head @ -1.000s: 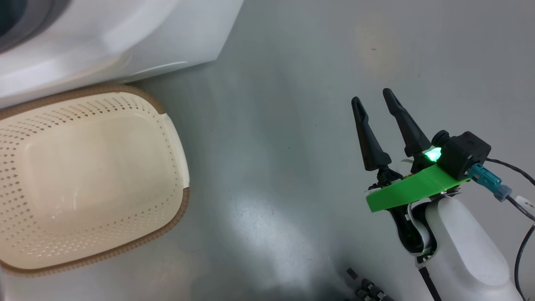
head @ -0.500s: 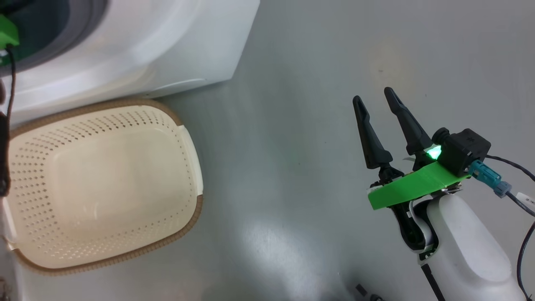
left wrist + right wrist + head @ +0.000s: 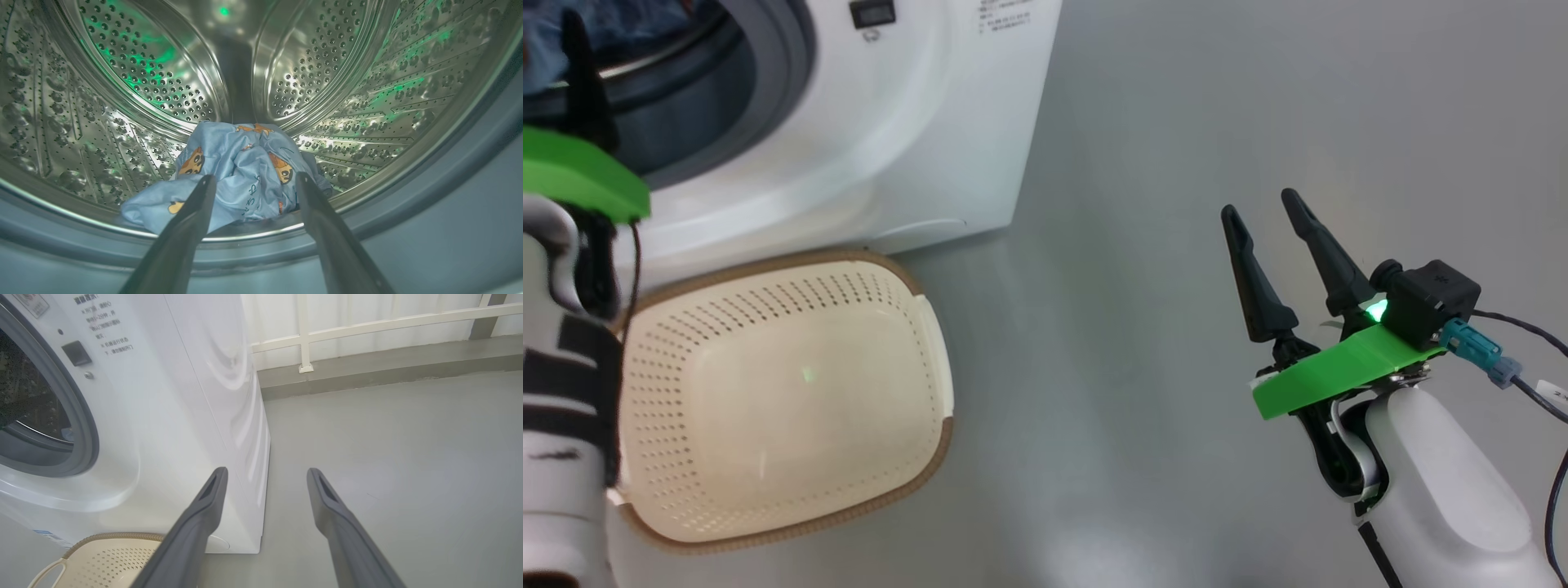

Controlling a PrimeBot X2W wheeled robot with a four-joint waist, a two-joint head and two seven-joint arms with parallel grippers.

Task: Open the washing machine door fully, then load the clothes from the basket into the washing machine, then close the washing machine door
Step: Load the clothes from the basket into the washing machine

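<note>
Withdrawing the left gripper [image 3: 255,177] from the drum [image 3: 143,61] is, in our judgement, the step most likely to go wrong. Its two fingers are spread wide and hold nothing, but in the left wrist view they frame the clothes [image 3: 241,171] closely. We cannot tell whether a fingertip touches the fabric. A snagged fold would be dragged back over the lip and onto the gasket [image 3: 449,204].

A second risk concerns closing the washing machine door. The bundle lies low at the front of the drum, and one flat corner reaches to the lip. If the door is swung shut with the fabric there, we expect it to be pinched against the gasket and the latch to fail.

A third risk is the basket [image 3: 784,392]. It sits on the floor [image 3: 1176,122], close against the base of the washing machine [image 3: 931,122] and directly under the left forearm. A low retreat could knock it.

The right gripper [image 3: 1258,204] is fully open, empty, and well apart from the machine, over bare floor.

The clothes are a crumpled light blue heap printed with orange-brown cartoon figures. They look soft, loosely piled and easily displaced. The basket interior holds no garments, so we judge loading complete.
</note>
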